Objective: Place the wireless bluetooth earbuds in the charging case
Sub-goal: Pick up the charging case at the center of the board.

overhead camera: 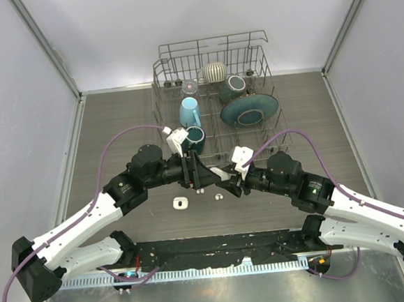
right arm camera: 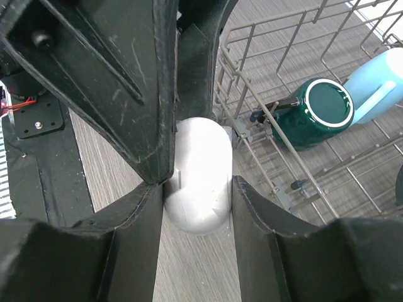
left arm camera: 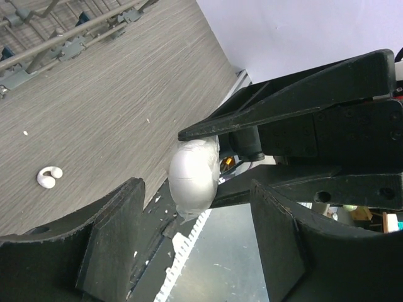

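Right gripper (right arm camera: 198, 189) is clamping the charging case (right arm camera: 201, 160) between its two black fingers, one pad pressing on each flank. The case is sitting lifted off the table (overhead camera: 116, 123), at the centre of the workspace where both wrists are meeting. Its long axis is running along the right fingers' length, with one rounded end pointing back toward the right wrist camera. Shell: smooth glossy white plastic, pill-shaped, with a faint seam crossing it. Left gripper (left arm camera: 195, 185) is standing with jaws apart, gripping nothing; in the left wrist view the case is showing in the gap between its fingers, with clear space on either side. From the right wrist view, one left finger is reaching down beside the case, and I cannot tell whether it is touching. Left arm (overhead camera: 88, 216) and right arm (overhead camera: 346, 206) are both stretching forward and inward from their bases, elbows spread outward, black wrists converging nose to nose just in front of the dish rack (overhead camera: 157, 91). One earbud (left arm camera: 49, 177) is lying loose on the table near the grippers: small, white, glossy, curled into a C shape. Table surface: grey, matte, fine streaked wood grain. The rack is grey wire, holding a teal mug (right arm camera: 321, 110) with a pale rim and a pale blue mug (right arm camera: 378, 78) beside it.
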`<action>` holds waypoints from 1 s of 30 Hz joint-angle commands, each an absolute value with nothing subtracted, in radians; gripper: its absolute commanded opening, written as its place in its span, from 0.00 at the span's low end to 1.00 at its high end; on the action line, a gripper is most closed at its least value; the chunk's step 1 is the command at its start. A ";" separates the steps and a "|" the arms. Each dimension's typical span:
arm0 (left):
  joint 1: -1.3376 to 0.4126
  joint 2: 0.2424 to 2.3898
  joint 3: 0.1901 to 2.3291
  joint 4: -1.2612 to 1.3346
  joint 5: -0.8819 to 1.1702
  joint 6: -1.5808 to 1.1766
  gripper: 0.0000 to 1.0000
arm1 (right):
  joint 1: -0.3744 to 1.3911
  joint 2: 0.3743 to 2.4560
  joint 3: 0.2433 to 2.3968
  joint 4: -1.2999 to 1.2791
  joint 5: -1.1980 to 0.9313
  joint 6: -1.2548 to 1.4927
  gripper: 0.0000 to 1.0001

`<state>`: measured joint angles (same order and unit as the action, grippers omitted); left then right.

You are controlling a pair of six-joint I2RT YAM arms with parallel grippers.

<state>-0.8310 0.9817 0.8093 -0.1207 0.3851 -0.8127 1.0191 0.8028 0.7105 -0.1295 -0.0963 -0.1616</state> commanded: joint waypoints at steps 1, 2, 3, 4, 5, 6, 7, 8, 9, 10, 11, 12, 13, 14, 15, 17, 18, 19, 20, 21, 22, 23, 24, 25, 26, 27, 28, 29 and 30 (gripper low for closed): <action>-0.830 0.986 0.793 -0.035 0.387 -0.834 0.69 | 1.025 0.798 0.732 -0.052 -0.117 -0.158 0.01; -0.830 0.986 0.792 -0.032 0.387 -0.834 0.68 | 1.026 0.795 0.732 -0.048 -0.121 -0.158 0.01; -0.831 0.986 0.790 -0.028 0.379 -0.836 0.65 | 1.025 0.795 0.730 -0.045 -0.121 -0.156 0.01; -0.831 0.986 0.787 -0.019 0.377 -0.836 0.64 | 1.026 0.793 0.730 -0.043 -0.123 -0.156 0.01; -0.831 0.986 0.785 -0.012 0.374 -0.839 0.63 | 1.026 0.792 0.730 -0.040 -0.127 -0.156 0.01; -0.831 0.986 0.784 -0.005 0.373 -0.839 0.59 | 1.026 0.788 0.729 -0.040 -0.129 -0.156 0.01; -0.831 0.985 0.782 -0.005 0.368 -0.841 0.57 | 1.026 0.787 0.729 -0.038 -0.130 -0.155 0.01; -0.831 0.991 0.784 -0.005 0.367 -0.841 0.54 | 1.026 0.782 0.729 -0.038 -0.129 -0.155 0.01; -0.830 0.994 0.787 -0.005 0.367 -0.841 0.51 | 1.026 0.782 0.727 -0.037 -0.132 -0.155 0.01; -0.831 0.996 0.788 -0.006 0.374 -0.841 0.50 | 1.026 0.778 0.726 -0.035 -0.130 -0.153 0.01; -0.830 1.003 0.790 -0.003 0.376 -0.841 0.48 | 1.026 0.775 0.724 -0.031 -0.129 -0.150 0.01; -0.831 1.006 0.790 -0.005 0.379 -0.842 0.43 | 1.026 0.773 0.723 -0.029 -0.130 -0.147 0.01; -0.831 1.006 0.790 -0.005 0.383 -0.842 0.39 | 1.026 0.773 0.721 -0.025 -0.130 -0.144 0.01; -0.831 1.006 0.790 0.018 0.385 -0.842 0.32 | 1.026 0.767 0.718 -0.022 -0.127 -0.140 0.01; -0.831 1.006 0.788 0.018 0.387 -0.842 0.27 | 1.028 0.765 0.713 -0.018 -0.126 -0.137 0.01; -0.831 1.005 0.788 0.017 0.394 -0.839 0.11 | 1.026 0.758 0.706 -0.006 -0.114 -0.120 0.01; -0.831 1.002 0.787 0.017 0.397 -0.830 0.10 | 1.026 0.755 0.698 -0.006 -0.106 -0.109 0.03; -0.831 0.999 0.787 0.017 0.399 -0.824 0.05 | 1.025 0.753 0.695 0.029 -0.089 -0.101 0.07; -0.830 0.996 0.788 0.011 0.390 -0.818 0.02 | 1.028 0.750 0.692 0.040 -0.077 -0.088 0.22; -0.831 0.985 0.787 0.003 0.379 -0.809 0.01 | 1.026 0.747 0.684 0.054 -0.048 -0.030 0.32; -0.831 0.977 0.785 0.003 0.362 -0.786 0.01 | 1.026 0.746 0.686 0.064 -0.010 0.030 0.44; -0.831 0.967 0.781 0.003 0.339 -0.775 0.00 | 1.025 0.747 0.693 0.058 0.071 0.078 0.56; -0.831 0.939 0.769 -0.015 0.295 -0.756 0.00 | 1.025 0.755 0.716 0.048 0.090 0.142 0.59; -0.830 0.921 0.759 -0.009 0.276 -0.717 0.00 | 1.025 0.761 0.730 0.017 0.112 0.181 0.67; -0.831 0.901 0.752 -0.008 0.247 -0.695 0.00 | 1.025 0.767 0.748 0.003 0.173 0.224 0.78; -0.831 0.878 0.736 -0.008 0.186 -0.677 0.00 | 1.025 0.781 0.790 -0.039 0.201 0.271 0.81; -0.831 0.832 0.726 -0.005 0.154 -0.652 0.00 | 1.025 0.787 0.810 -0.085 0.230 0.347 0.84; -0.831 0.803 0.715 0.009 0.128 -0.605 0.00 | 1.025 0.790 0.827 -0.100 0.254 0.379 0.91; -0.831 0.776 0.686 0.032 0.109 -0.573 0.00 | 1.025 0.790 0.845 -0.104 0.276 0.412 0.94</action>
<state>-0.8314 0.8909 0.7280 -0.0284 0.2508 -0.7315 1.0256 0.7876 0.7311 -0.0860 0.1089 0.1764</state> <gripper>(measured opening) 0.280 0.880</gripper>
